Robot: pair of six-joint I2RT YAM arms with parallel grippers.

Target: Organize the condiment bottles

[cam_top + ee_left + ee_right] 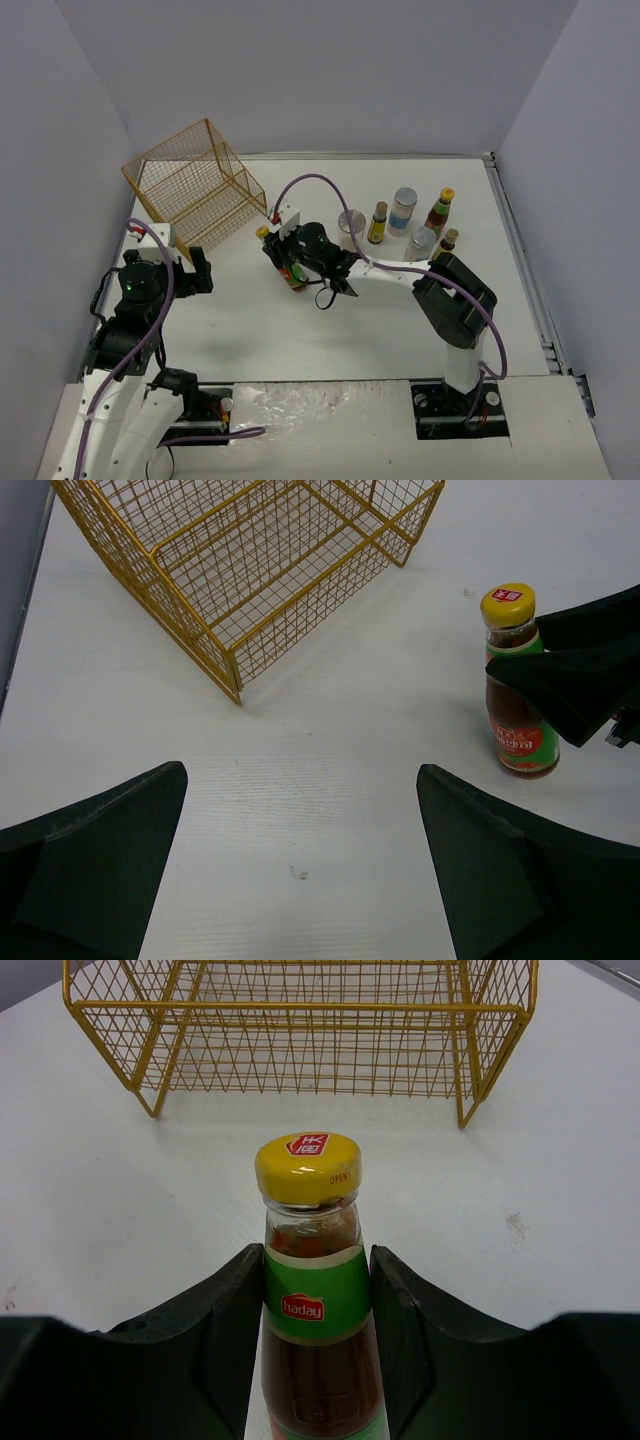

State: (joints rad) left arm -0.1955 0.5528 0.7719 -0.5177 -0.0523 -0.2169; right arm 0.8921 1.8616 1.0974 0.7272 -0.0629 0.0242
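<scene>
My right gripper (290,268) (316,1290) is shut on a slim dark sauce bottle (315,1310) (292,274) (517,695) with a yellow cap and a green neck label, upright, just right of the yellow wire basket (195,190). Other condiment bottles stand at the back right: a yellow-capped slim bottle (377,222), a red-labelled one (440,210), a dark-capped one (446,243), and two clear jars (404,210) (422,243). My left gripper (195,270) (300,870) hangs open over bare table at the left, holding nothing.
The wire basket (250,570) (300,1030) stands upright, its open side toward the held bottle. A round silver lid or jar top (351,220) sits left of the bottle group. A rail (520,250) runs along the table's right edge.
</scene>
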